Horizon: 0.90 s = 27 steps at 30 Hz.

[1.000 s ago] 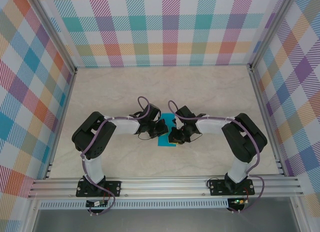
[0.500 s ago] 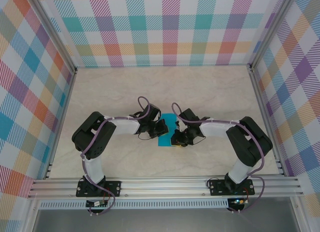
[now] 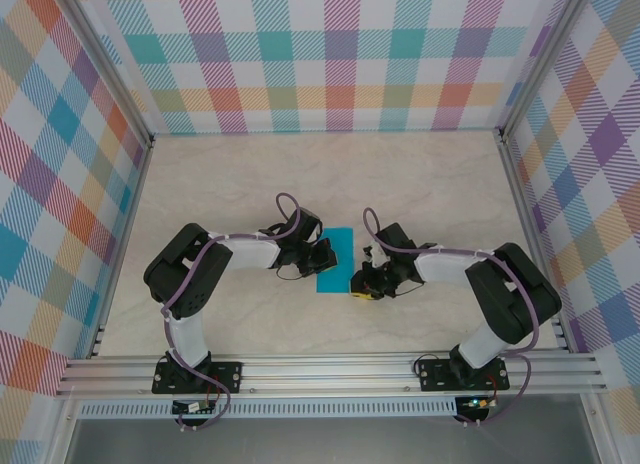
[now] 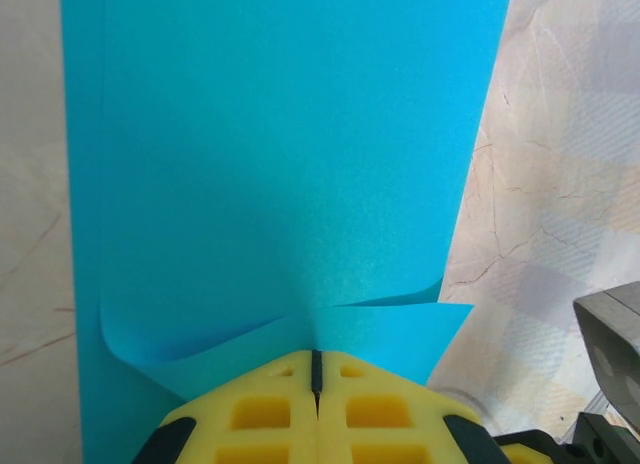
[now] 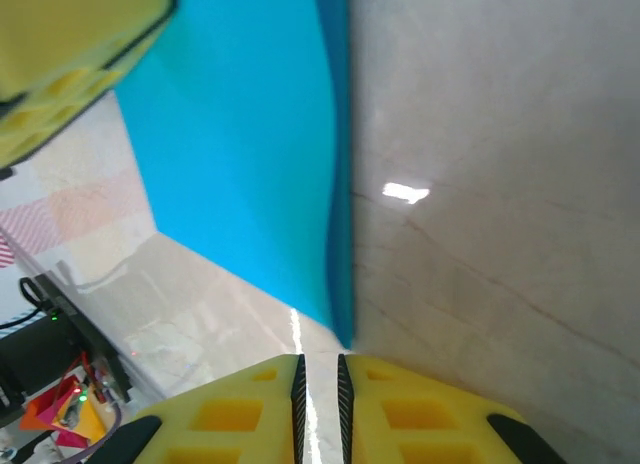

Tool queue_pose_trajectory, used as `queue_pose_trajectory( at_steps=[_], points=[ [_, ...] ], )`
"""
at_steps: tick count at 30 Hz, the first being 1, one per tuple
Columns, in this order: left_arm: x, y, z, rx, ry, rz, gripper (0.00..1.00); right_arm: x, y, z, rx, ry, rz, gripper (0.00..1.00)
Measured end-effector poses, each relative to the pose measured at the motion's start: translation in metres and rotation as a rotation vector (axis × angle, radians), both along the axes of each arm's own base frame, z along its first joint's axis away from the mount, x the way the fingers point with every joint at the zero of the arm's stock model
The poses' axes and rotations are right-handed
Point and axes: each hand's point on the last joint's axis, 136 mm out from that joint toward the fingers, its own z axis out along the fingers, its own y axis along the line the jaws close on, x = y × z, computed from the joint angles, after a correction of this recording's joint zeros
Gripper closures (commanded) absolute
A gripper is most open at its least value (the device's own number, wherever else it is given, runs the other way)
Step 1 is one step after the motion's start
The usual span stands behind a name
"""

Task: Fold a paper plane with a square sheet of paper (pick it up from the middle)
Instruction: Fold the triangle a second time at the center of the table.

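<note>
Square sheet of paper in clamped left gripper; right gripper barely ajar.

My left gripper rests against the left edge of the blue paper, which lies as a narrow strip near the middle of the pale marbled desk, its long side running away from me. My right gripper sits low just beside the paper's near right corner, yellow pads showing, slightly apart from it.
</note>
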Motion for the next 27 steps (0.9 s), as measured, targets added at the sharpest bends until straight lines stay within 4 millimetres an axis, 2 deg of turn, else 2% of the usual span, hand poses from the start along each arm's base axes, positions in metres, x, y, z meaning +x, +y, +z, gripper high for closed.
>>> queue_pose_trajectory(
  at_steps=[6,10,15,20,27],
  points=[
    [0.000,0.000,0.000,0.000,0.000,0.000,1.00,0.017,0.016,0.017,0.054,-0.014,-0.011,0.83],
    [0.000,0.000,0.000,0.000,0.000,0.000,1.00,0.031,0.024,0.015,0.054,-0.020,-0.019,0.83],
    [0.000,0.000,0.000,0.000,0.000,0.000,1.00,0.027,0.021,-0.008,0.012,0.045,-0.022,0.85],
    [0.000,0.000,0.000,0.000,0.000,0.000,1.00,0.027,0.017,-0.009,0.002,0.021,-0.020,0.85],
    [0.000,0.000,0.000,0.001,0.000,0.001,1.00,0.011,0.005,-0.009,-0.012,0.019,-0.024,0.84]
  ],
)
